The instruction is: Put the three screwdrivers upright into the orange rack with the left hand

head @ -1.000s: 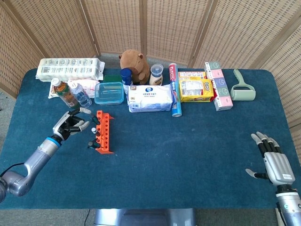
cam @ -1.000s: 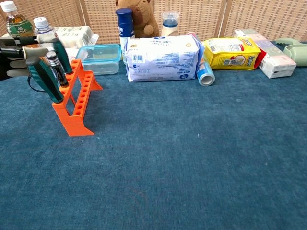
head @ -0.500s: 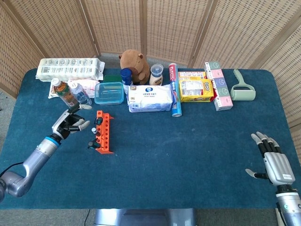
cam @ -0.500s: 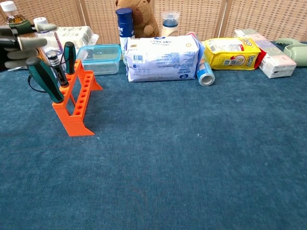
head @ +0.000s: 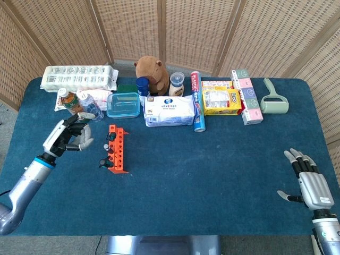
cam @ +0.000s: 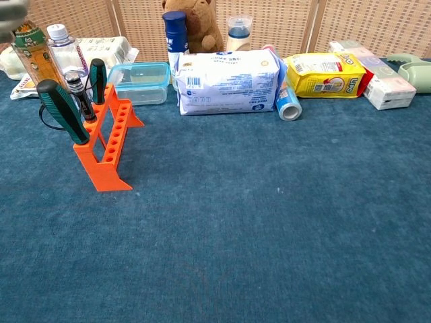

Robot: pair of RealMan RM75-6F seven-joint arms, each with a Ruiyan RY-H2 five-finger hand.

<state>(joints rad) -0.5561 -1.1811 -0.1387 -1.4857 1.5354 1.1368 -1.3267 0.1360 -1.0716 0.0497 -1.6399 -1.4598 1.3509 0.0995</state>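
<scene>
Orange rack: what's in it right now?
The orange rack holds three screwdrivers, handles up, at its left side. Their shafts below the handles are mostly hidden. The left hand holds nothing.

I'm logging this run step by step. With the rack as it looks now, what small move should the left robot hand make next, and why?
Probably just ease further back and rest. Three screwdrivers already stand in the orange rack, and the left robot hand sits apart from it, holding nothing. The right robot hand lies idle.

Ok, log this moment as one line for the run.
left hand: empty, beside rack | screwdrivers: three standing in orange rack | right hand: idle, empty, fingers apart
</scene>
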